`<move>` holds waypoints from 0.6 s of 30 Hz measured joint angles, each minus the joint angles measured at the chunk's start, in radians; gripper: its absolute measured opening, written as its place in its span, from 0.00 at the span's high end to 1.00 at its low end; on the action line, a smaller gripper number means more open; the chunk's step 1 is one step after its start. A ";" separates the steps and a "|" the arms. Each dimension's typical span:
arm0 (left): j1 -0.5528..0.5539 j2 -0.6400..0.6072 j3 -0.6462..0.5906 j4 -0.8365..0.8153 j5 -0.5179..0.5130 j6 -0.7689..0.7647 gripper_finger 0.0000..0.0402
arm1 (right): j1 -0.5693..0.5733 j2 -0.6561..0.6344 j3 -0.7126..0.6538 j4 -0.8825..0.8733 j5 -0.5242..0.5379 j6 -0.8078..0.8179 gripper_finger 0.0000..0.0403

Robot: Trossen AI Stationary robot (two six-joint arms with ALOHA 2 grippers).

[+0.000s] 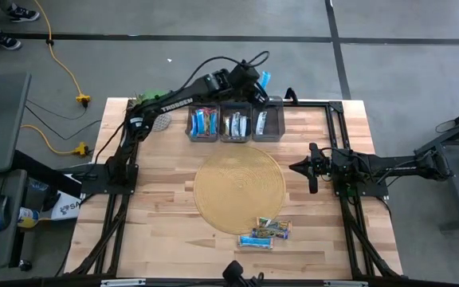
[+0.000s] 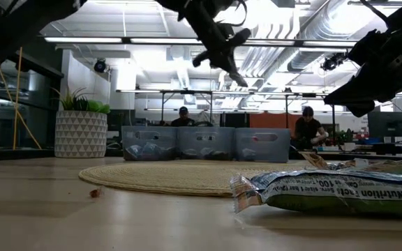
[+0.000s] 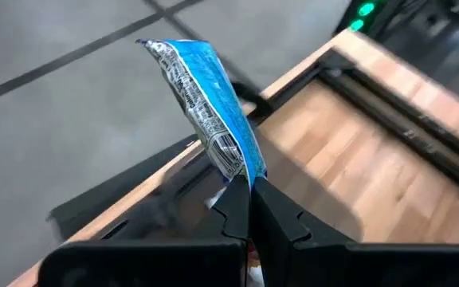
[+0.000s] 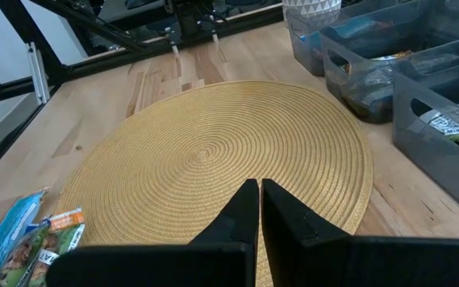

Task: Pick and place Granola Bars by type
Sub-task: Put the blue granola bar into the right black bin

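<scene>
My left gripper (image 1: 258,86) hangs over the table's far edge above the right-hand bin (image 1: 268,121), shut on a blue-and-white granola bar (image 3: 205,96). In the high view the bar (image 1: 265,78) sticks out past the fingers. Several more bars (image 1: 266,232) lie flat on the table by the near edge of the round woven mat (image 1: 239,191), and they fill the low view's foreground (image 2: 340,192). Other bars lie in the left bin (image 1: 204,123) and the middle bin (image 1: 236,125). My right gripper (image 4: 259,190) waits shut above the table just right of the mat. My left gripper pinches the blue-and-white bar by one short end (image 3: 244,171) between its two fingers. The bar is lifted clear of everything and stands out beyond the fingertips, its free end (image 3: 162,49) bent slightly over.
Three dark grey bins stand in a row at the far edge. A potted plant (image 2: 81,125) sits at the far left corner. A black frame rail (image 1: 333,127) runs along the table's right side. People sit in the room behind the table (image 2: 308,129).
</scene>
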 joint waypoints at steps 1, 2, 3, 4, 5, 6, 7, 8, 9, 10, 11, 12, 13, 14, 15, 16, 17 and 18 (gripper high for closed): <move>-0.004 0.001 -0.018 0.028 0.019 -0.002 1.00 | 0.000 0.000 0.000 0.000 0.000 0.000 1.00; -0.003 0.002 -0.036 0.041 0.041 -0.005 1.00 | 0.000 0.000 0.000 0.000 0.000 0.000 1.00; -0.003 0.005 -0.056 0.054 0.061 -0.012 1.00 | 0.000 0.000 0.000 0.000 0.000 0.000 1.00; -0.007 0.014 -0.074 0.083 0.065 -0.021 1.00 | 0.000 0.000 0.000 0.000 0.000 0.000 1.00; -0.014 0.025 -0.088 0.112 0.069 -0.024 1.00 | 0.000 0.000 0.000 0.000 0.000 0.000 1.00; -0.016 0.033 -0.104 0.124 0.079 -0.028 1.00 | 0.000 0.000 0.000 0.000 0.000 0.000 1.00; -0.016 0.041 -0.116 0.125 0.089 -0.036 1.00 | 0.000 0.000 0.000 0.000 0.000 0.000 1.00; -0.017 0.053 -0.121 0.149 0.090 -0.044 1.00 | 0.000 0.000 0.000 0.000 0.000 0.000 1.00; -0.018 0.062 -0.125 0.179 0.097 -0.053 1.00 | 0.000 0.000 0.000 0.000 0.000 0.000 1.00; -0.018 0.068 -0.129 0.183 0.114 -0.064 1.00 | 0.000 0.000 0.000 0.000 0.000 0.000 1.00; -0.018 0.077 -0.130 0.188 0.118 -0.074 1.00 | 0.000 0.000 0.000 -0.001 0.000 0.000 1.00; -0.018 0.091 -0.130 0.214 0.123 -0.080 1.00 | 0.000 0.000 0.001 -0.002 -0.001 0.000 1.00; -0.019 0.106 -0.132 0.229 0.136 -0.089 1.00 | 0.000 0.000 0.001 -0.002 0.000 0.000 1.00; -0.022 0.121 -0.134 0.228 0.143 -0.102 1.00 | 0.000 0.000 0.001 0.000 0.000 0.000 1.00; -0.022 0.134 -0.136 0.229 0.145 -0.115 1.00 | 0.000 0.000 0.002 0.000 0.000 0.000 1.00; -0.022 0.145 -0.137 0.232 0.146 -0.128 1.00 | 0.000 -0.001 0.002 -0.002 0.000 0.000 1.00; -0.023 0.154 -0.137 0.239 0.147 -0.138 1.00 | 0.000 -0.001 0.002 0.000 0.000 0.000 1.00; -0.024 0.161 -0.137 0.246 0.153 -0.149 1.00 | 0.000 -0.001 0.002 0.000 0.000 0.000 1.00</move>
